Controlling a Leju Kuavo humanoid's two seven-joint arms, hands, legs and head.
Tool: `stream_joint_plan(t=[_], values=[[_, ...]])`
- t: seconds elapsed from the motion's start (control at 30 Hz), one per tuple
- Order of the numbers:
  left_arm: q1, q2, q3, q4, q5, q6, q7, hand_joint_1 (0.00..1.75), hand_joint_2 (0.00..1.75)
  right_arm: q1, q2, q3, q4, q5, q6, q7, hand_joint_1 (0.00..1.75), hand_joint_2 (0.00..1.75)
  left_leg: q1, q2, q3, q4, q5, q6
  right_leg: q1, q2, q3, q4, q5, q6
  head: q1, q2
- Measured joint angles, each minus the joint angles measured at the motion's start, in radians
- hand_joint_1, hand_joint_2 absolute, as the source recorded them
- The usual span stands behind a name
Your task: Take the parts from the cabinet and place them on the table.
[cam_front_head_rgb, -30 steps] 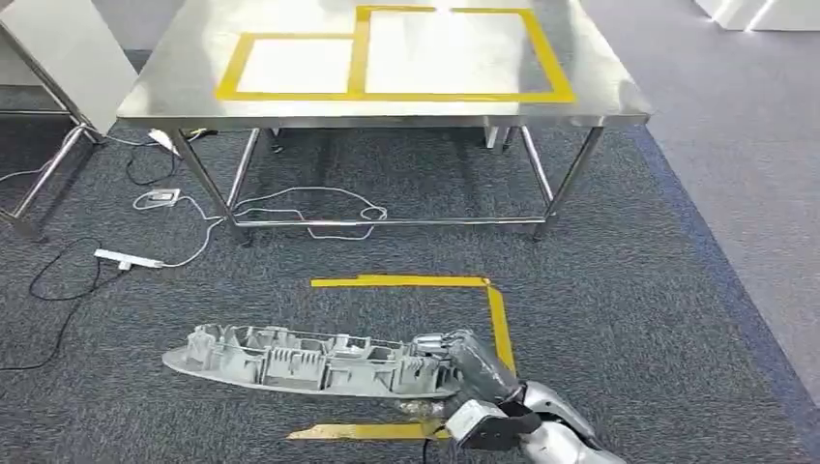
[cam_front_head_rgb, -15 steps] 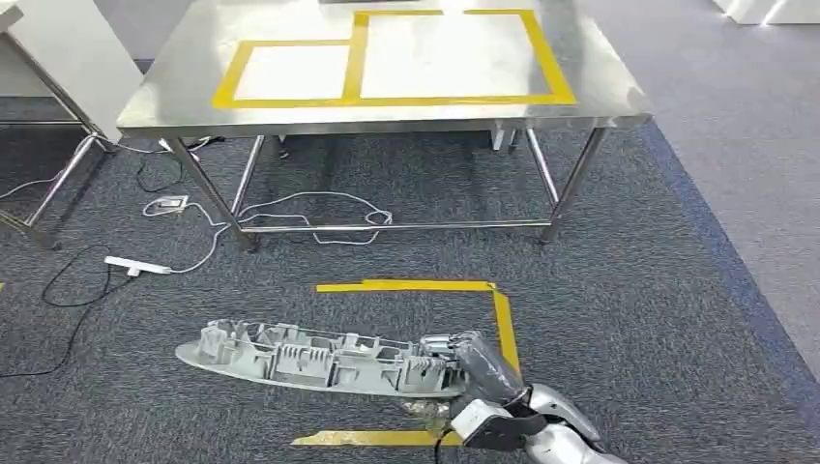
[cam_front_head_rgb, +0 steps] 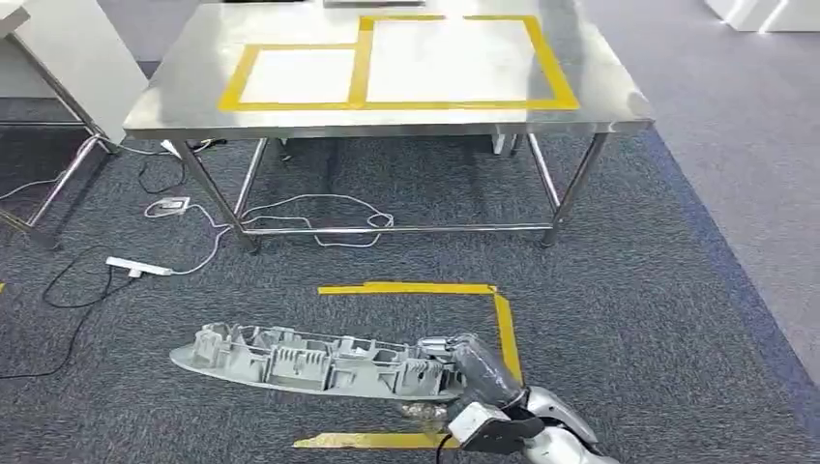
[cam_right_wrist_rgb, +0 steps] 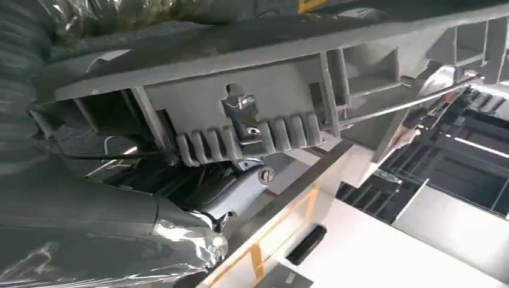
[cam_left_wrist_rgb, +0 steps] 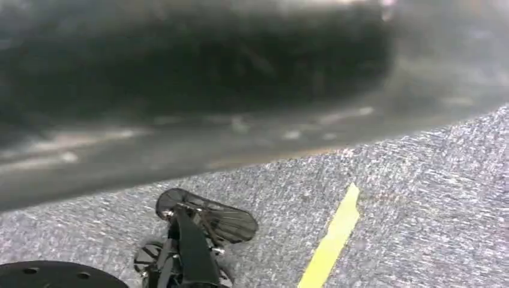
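Observation:
A long grey ribbed plastic part (cam_front_head_rgb: 309,361) hangs level above the carpet, low in the head view. My right hand (cam_front_head_rgb: 462,360) grips its right end, and the silver forearm runs off the bottom edge. In the right wrist view the part (cam_right_wrist_rgb: 252,114) sits close against the hand (cam_right_wrist_rgb: 90,210), its ribs and a clip plain to see. The steel table (cam_front_head_rgb: 174,87) stands ahead, with two yellow-taped rectangles (cam_front_head_rgb: 454,56) on its top. The left wrist view looks down at grey carpet with a yellow tape strip (cam_left_wrist_rgb: 333,240).
Yellow tape (cam_front_head_rgb: 503,319) marks a square on the carpet just before the table. White cables and a power strip (cam_front_head_rgb: 135,266) lie at the left, partly under the table. Another steel frame (cam_front_head_rgb: 48,116) stands at far left. A lighter floor strip (cam_front_head_rgb: 764,145) runs along the right.
The whole picture has shifted slightly: the camera moved, and the table now sits a bit lower in frame. The part stays gripped in my right hand, held the same way.

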Motion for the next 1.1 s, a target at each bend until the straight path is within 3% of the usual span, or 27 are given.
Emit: stream_joint_plan(t=[0.07,0.1,0.13,0.17,0.23,0.27,0.3,0.33,0.4,0.47,0.5,0.6,0.63,0.67,0.7,0.77,0.83,0.93,0.97,1.0,1.1], values=[[0.001,0.0,0.0,0.0,-0.003,0.0,0.003,0.0,0.0,0.002,0.0,0.0,0.001,-0.002,0.0,0.0,1.64,1.75,0.0,0.0,0.001,0.001,-0.003,0.003,-0.004,-0.001,-0.084,0.167,-0.067,0.009,0.001,0.0],[0.0,0.0,0.0,0.0,-0.004,0.0,0.005,0.0,0.0,0.005,0.0,0.0,0.002,-0.002,0.0,0.001,1.64,1.75,0.0,0.0,0.001,0.001,-0.005,0.002,-0.004,-0.001,-0.116,0.223,-0.083,0.012,0.001,0.0],[0.001,0.001,0.0,0.0,-0.004,0.0,0.006,0.0,0.0,0.008,0.0,-0.002,0.004,-0.002,-0.001,0.003,1.64,1.75,0.0,0.0,0.002,0.001,-0.007,0.001,-0.005,-0.001,-0.129,0.237,-0.075,0.014,0.002,0.0],[0.001,0.0,0.0,0.0,-0.005,-0.001,0.006,0.0,0.0,0.009,0.0,-0.003,0.005,-0.002,-0.002,0.006,1.64,1.75,0.0,-0.001,0.006,0.001,-0.01,-0.002,-0.007,-0.001,-0.115,0.201,-0.04,0.015,0.002,0.0],[0.002,-0.002,0.0,0.0,-0.01,-0.003,0.012,0.0,0.0,0.008,0.0,-0.003,0.005,-0.002,-0.002,0.007,1.64,1.75,0.002,-0.003,0.02,0.003,-0.02,-0.011,-0.011,-0.003,-0.032,0.029,0.058,0.015,0.002,0.0],[0.002,-0.003,0.0,0.0,-0.011,-0.003,0.013,0.0,0.0,0.007,0.0,-0.003,0.005,-0.003,-0.002,0.007,1.64,1.75,0.002,-0.003,0.025,0.005,-0.027,-0.018,-0.011,-0.004,0.006,-0.047,0.073,0.014,0.002,0.0],[0.0,0.0,0.001,0.0,-0.011,-0.003,0.013,0.0,0.0,0.005,0.0,-0.003,0.006,-0.003,-0.002,0.008,1.64,1.75,-0.004,-0.005,0.021,0.009,-0.031,-0.025,-0.004,-0.002,0.029,-0.059,0.055,0.009,0.003,0.0],[0.0,0.0,0.001,0.0,-0.011,-0.003,0.015,0.0,0.0,0.005,0.0,-0.003,0.006,-0.004,-0.003,0.008,1.64,1.75,-0.003,-0.004,0.021,0.01,-0.03,-0.03,-0.005,0.001,0.025,-0.061,0.053,-0.005,0.002,0.0],[0.001,0.0,0.001,0.0,-0.011,-0.003,0.014,0.0,0.0,0.007,0.0,-0.005,0.006,-0.004,-0.003,0.01,1.64,1.75,0.0,-0.004,0.024,0.005,-0.03,-0.037,0.0,0.002,0.023,-0.059,0.048,-0.016,-0.002,0.0],[-0.002,-0.001,0.001,0.0,-0.013,-0.004,0.014,0.0,0.0,0.006,0.001,-0.005,0.006,-0.004,-0.003,0.011,1.64,1.75,0.004,-0.001,0.026,0.019,-0.047,-0.051,-0.006,0.002,0.035,-0.068,0.047,-0.036,-0.003,0.0],[-0.002,-0.001,0.001,0.0,-0.014,-0.005,0.014,0.0,0.0,0.005,0.002,-0.005,0.006,-0.004,-0.003,0.01,1.64,1.75,0.004,0.001,0.002,0.067,-0.071,-0.053,-0.006,-0.001,0.039,-0.069,0.043,-0.042,-0.008,0.0],[-0.003,0.001,0.001,0.0,-0.017,-0.005,0.014,0.0,0.0,0.005,0.003,-0.005,0.007,-0.005,-0.003,0.01,1.64,1.75,0.004,0.002,-0.133,0.305,-0.161,-0.058,-0.003,-0.004,0.049,-0.069,0.032,-0.053,-0.007,0.0],[-0.001,0.0,0.001,0.0,-0.019,-0.005,0.014,0.0,0.0,0.006,0.003,-0.005,0.01,-0.005,-0.003,0.011,1.64,1.75,0.004,0.002,-0.161,0.338,-0.155,-0.058,-0.002,-0.003,0.054,-0.068,0.029,-0.053,-0.007,0.0],[0.002,0.0,0.001,0.0,-0.019,-0.005,0.014,0.0,0.0,0.007,0.003,-0.005,0.011,-0.005,-0.003,0.011,1.64,1.75,0.004,0.002,-0.163,0.321,-0.12,-0.055,-0.001,-0.002,0.062,-0.068,0.023,-0.053,-0.007,0.0],[0.002,0.001,0.001,0.0,-0.019,-0.005,0.014,0.0,0.0,0.007,0.003,-0.005,0.011,-0.005,-0.003,0.011,1.64,1.75,0.004,0.002,-0.146,0.264,-0.065,-0.051,0.0,-0.001,0.071,-0.068,0.017,-0.052,-0.008,0.0],[0.002,0.002,0.001,0.0,-0.019,-0.005,0.014,0.0,0.0,0.006,0.005,-0.005,0.011,-0.005,-0.003,0.011,1.64,1.75,0.001,0.002,-0.082,0.097,0.044,-0.039,0.001,0.0,0.093,-0.069,0.003,-0.046,-0.008,0.0],[0.0,0.003,0.001,0.0,-0.019,-0.005,0.013,0.0,0.0,0.003,0.006,-0.005,0.012,-0.005,-0.003,0.011,1.64,1.75,-0.007,0.004,-0.05,0.039,0.023,-0.028,0.008,0.002,0.096,-0.067,-0.01,-0.033,-0.008,0.0],[0.001,0.003,0.002,0.0,-0.02,-0.005,0.011,0.0,0.0,0.002,0.007,-0.005,0.011,-0.005,-0.003,0.011,1.64,1.75,-0.007,0.004,-0.052,0.034,0.014,-0.018,0.007,-0.003,0.101,-0.078,-0.011,-0.016,-0.007,0.0],[0.003,0.001,0.002,0.0,-0.02,-0.005,0.012,0.0,0.0,0.003,0.007,-0.005,0.011,-0.005,-0.003,0.011,1.64,1.75,0.003,0.004,-0.042,0.023,0.017,-0.012,0.005,-0.003,0.094,-0.075,-0.021,-0.01,-0.007,0.001],[0.002,0.001,0.001,0.0,-0.02,-0.006,0.011,0.0,0.0,0.001,0.007,-0.005,0.011,-0.005,-0.003,0.011,1.64,1.75,0.002,0.005,-0.035,0.022,0.013,-0.006,0.007,-0.003,0.085,-0.042,-0.037,-0.007,-0.002,0.0],[-0.001,0.001,0.001,0.0,-0.02,-0.006,0.011,0.0,0.0,0.001,0.007,-0.005,0.012,-0.005,-0.003,0.011,1.64,1.75,-0.001,0.005,-0.031,0.022,0.004,0.005,0.002,-0.003,-0.06,0.204,-0.126,0.002,0.004,0.0]])
